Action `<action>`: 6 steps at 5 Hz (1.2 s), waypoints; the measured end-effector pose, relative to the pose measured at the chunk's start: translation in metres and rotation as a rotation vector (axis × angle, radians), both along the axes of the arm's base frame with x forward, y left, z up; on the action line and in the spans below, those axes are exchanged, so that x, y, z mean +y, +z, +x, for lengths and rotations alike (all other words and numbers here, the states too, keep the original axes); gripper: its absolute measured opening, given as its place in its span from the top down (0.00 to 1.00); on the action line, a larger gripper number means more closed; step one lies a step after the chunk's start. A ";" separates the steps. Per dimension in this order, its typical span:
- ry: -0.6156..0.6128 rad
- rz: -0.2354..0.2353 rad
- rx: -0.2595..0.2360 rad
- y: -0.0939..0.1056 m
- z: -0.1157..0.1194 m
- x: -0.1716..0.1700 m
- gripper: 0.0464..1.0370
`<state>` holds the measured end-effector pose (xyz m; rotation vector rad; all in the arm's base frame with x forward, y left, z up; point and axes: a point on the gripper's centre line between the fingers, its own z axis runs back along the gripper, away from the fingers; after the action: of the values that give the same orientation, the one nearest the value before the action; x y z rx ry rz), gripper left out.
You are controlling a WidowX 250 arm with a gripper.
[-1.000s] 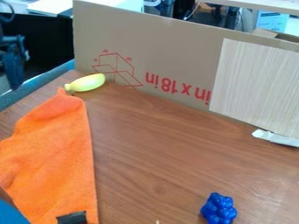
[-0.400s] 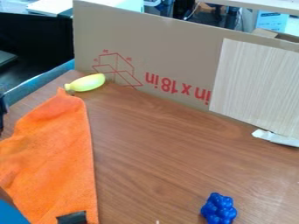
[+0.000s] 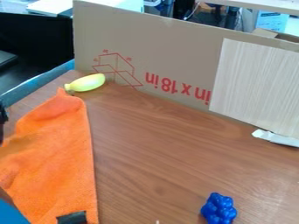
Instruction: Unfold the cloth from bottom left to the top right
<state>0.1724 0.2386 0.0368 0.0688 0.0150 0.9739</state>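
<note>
The gripper (image 3: 3, 117) is at the left edge, a dark sliver beside the upper left side of the cloth (image 3: 55, 162). I cannot tell whether it is wide or narrow, or whether it touches the cloth. The cloth is orange and lies along the left side of the brown wooden table (image 3: 158, 144). Its far end comes to a narrow, raised-looking tip, and it broadens toward the near side, running out past the left and bottom edges. Its right side makes a long, nearly straight line. A soft shadow falls on its left part, near the gripper. At its lower right is a black patch (image 3: 72, 218).

Just beyond the tip sits a yellow toy vegetable (image 3: 88, 82), lying on its side, its narrow end toward the cloth. In the lower left corner are a bit of something blue (image 3: 8, 214) and a brown strip above it. Well apart from the cloth, at the lower right, is a bunch of blue toy grapes (image 3: 219, 209).

Along the back stands a cardboard sheet (image 3: 169, 48) with red print. A pale wood-grain panel (image 3: 257, 83) covers its right part, and a crumpled white strip (image 3: 276, 138) lies at the panel's foot.
</note>
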 end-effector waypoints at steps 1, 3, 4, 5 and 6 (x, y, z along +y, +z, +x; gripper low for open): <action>0.016 0.001 0.014 -0.007 0.000 0.007 0.04; 0.027 -0.008 0.067 -0.027 -0.004 0.012 0.04; 0.027 0.003 0.077 -0.032 -0.005 0.014 0.04; 0.019 0.002 0.091 -0.036 -0.002 0.011 0.04; 0.021 -0.006 0.111 -0.041 -0.002 0.009 0.04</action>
<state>0.1700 0.2478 -0.0038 0.1178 0.1209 0.9904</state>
